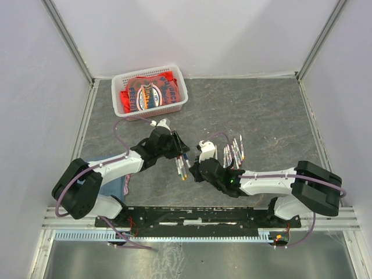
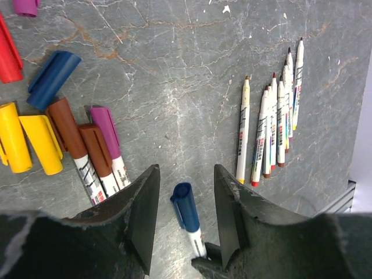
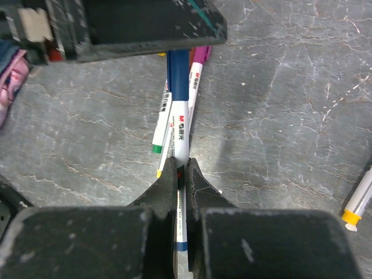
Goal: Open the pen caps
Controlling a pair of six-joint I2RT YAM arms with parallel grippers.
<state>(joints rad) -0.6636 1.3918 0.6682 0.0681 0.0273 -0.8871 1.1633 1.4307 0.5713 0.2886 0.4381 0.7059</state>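
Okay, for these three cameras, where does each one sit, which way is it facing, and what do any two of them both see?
Top external: above and behind the bases, facing down at the table, basket, both arms, left gripper and right gripper.
Left wrist: on the left wrist, facing down between its open fingers at a blue-capped pen, loose caps, uncapped pens.
Right wrist: on the right wrist, facing along its fingers, shut on that pen's barrel; the left gripper shows above.
Shared: both wrist views show the blue-capped pen.
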